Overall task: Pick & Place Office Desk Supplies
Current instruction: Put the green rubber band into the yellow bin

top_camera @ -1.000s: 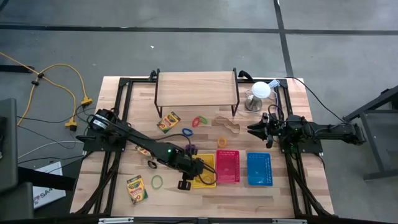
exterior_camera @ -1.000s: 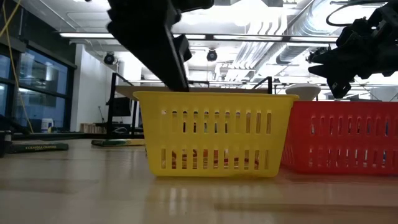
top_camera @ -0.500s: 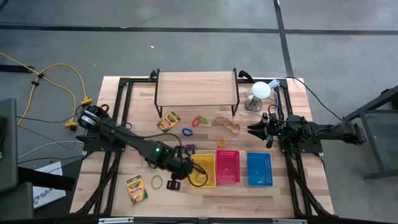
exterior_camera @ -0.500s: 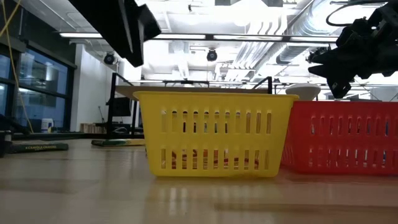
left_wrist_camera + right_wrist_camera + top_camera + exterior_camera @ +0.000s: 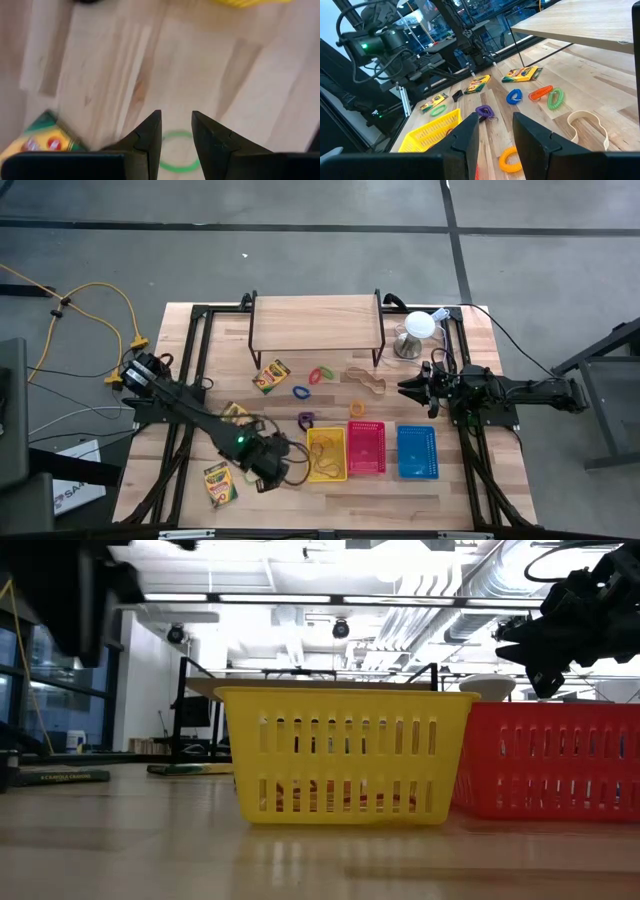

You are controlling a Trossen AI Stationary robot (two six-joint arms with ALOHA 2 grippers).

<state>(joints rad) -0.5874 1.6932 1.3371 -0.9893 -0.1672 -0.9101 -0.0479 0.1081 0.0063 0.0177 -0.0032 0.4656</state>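
Three baskets [image 5: 365, 448], three crayon boxes [image 5: 271, 376], two arms [image 5: 200, 412].

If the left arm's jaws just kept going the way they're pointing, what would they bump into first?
Most likely the green rubber band on the table. In the wrist view it lies right between the left gripper's parted jaws, which are empty. How far above it they are is unclear. A crayon box lies off to one side.
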